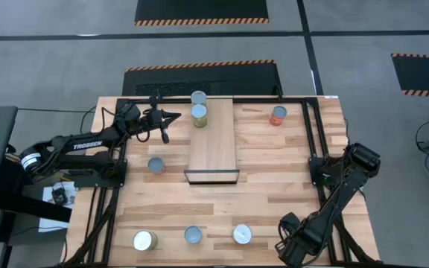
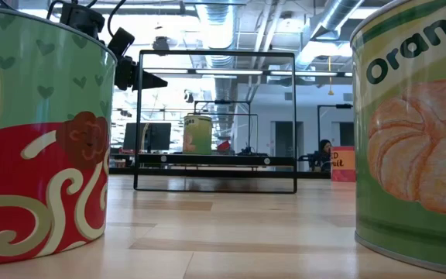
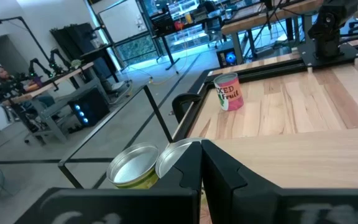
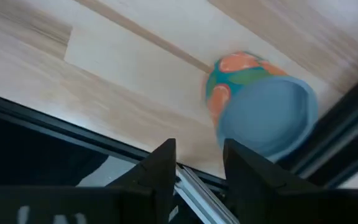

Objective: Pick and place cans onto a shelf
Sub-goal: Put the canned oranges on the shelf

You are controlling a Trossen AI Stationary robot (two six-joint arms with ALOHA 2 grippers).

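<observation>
Closest to the low camera were two cans at the 6 o'clock edge of the worktop [image 1: 289, 186]: a red-and-green can [image 2: 37, 139] on one side and an orange-label can [image 2: 413, 139] on the other, both upright and well apart from each other. A third, the yellowish can [image 1: 145, 240], stood further round at about 7 o'clock.

The shelf [image 1: 212, 141] lay in the middle of the worktop, running from centre toward 12 o'clock. It had two cans on it at the 12 o'clock end, the far shelf can [image 1: 198, 97] and the near shelf can [image 1: 199, 114], one right behind the other.

The left gripper [image 1: 171, 117] hovered at 9 o'clock of those two, just beside them, with its fingers pressed together and nothing in them.

The right gripper [image 1: 285, 249] was down at about 5 o'clock near the worktop edge, fingers spread and empty. A teal-and-orange can sat just ahead of it in the wrist view, not touched.

Off the shelf, a red-orange can [image 1: 278, 115] stood at about 2 o'clock, and a blue-topped can [image 1: 156, 164] stood at 9 o'clock of the shelf's dark front edge
</observation>
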